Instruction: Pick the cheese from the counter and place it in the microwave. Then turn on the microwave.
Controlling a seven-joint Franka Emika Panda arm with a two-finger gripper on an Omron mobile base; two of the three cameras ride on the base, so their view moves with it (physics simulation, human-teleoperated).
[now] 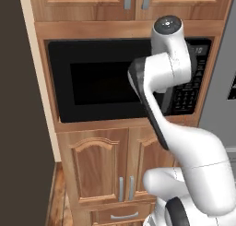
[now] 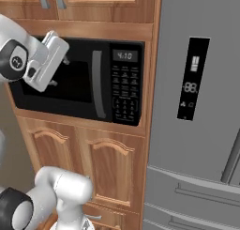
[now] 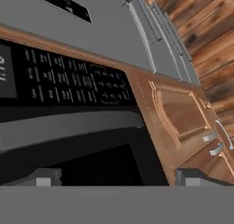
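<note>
The microwave (image 2: 79, 83) is sitting built into the wooden cabinetry, its door closed, with the grey refrigerator (image 2: 197, 107) just to its right. The claw (image 3: 117, 176) is hanging released, fingertips (image 3: 43, 177) wide apart and holding nothing, just in front of the door near the vertical handle (image 2: 97, 83). The keypad (image 2: 124, 90) is lying right of that handle.

The microwave (image 3: 68, 122) with its keypad (image 3: 77, 83) lies beyond the spread fingers (image 3: 43, 178).
</note>
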